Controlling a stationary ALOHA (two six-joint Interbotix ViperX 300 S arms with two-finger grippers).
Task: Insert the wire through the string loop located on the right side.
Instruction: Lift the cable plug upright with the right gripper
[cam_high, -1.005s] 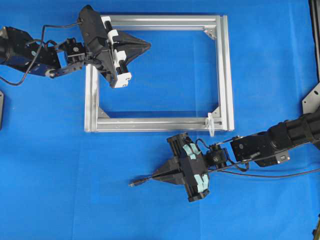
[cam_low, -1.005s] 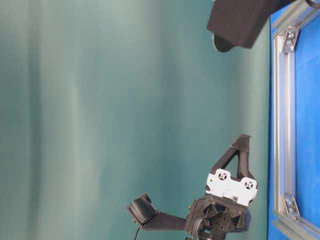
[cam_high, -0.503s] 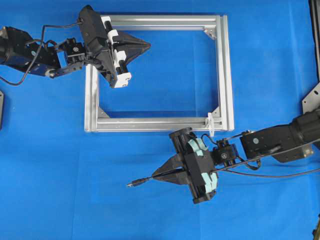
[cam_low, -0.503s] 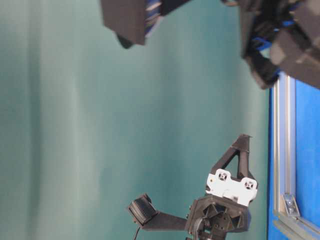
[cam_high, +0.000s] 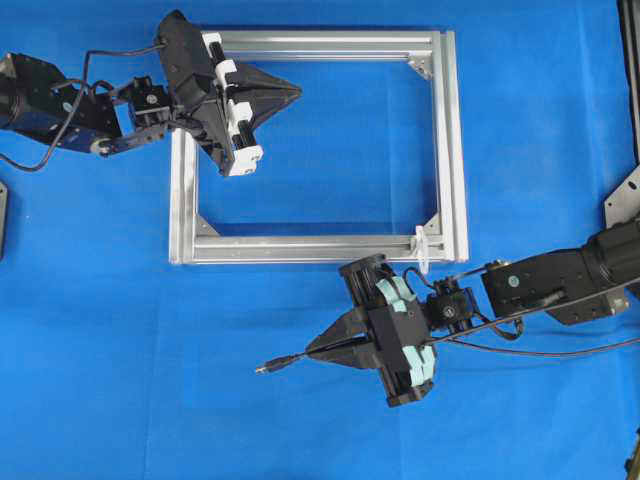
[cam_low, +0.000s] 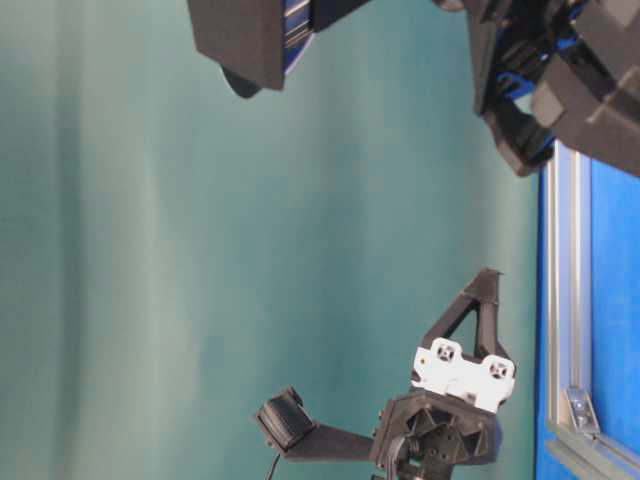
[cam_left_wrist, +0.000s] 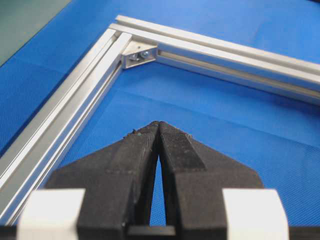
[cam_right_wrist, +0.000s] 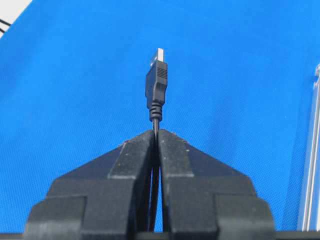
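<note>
Over the frame's (cam_high: 455, 140) top-left corner I've got the left end effector (cam_high: 292, 92) parked, jaws clenched on nothing, tips pointing in across the open middle; the left wrist view shows them pressed together above the blue bench (cam_high: 100, 350), a corner bracket (cam_left_wrist: 137, 54) just ahead. No movement from that arm over the last second.

Moving right, below the frame's bottom bar: the right end effector (cam_high: 318, 350) is clamped on the wire (cam_high: 285, 361), plug sticking out past the tips toward the left, away from the frame. In the right wrist view the cable runs straight out between the closed jaws, with the metallic tip beyond the plug. What's changed: a second ago this end effector sat lower against the bench; now it looks raised, and the table-level view has it looming in at the top edge. I read that as the wire lifted clear, ready to carry.

Right again, the string loop (cam_high: 423, 249) hangs on the frame's bottom bar near the bottom-right corner, just above the right wrist. The plug points away from it, so I'll need to swing round.
</note>
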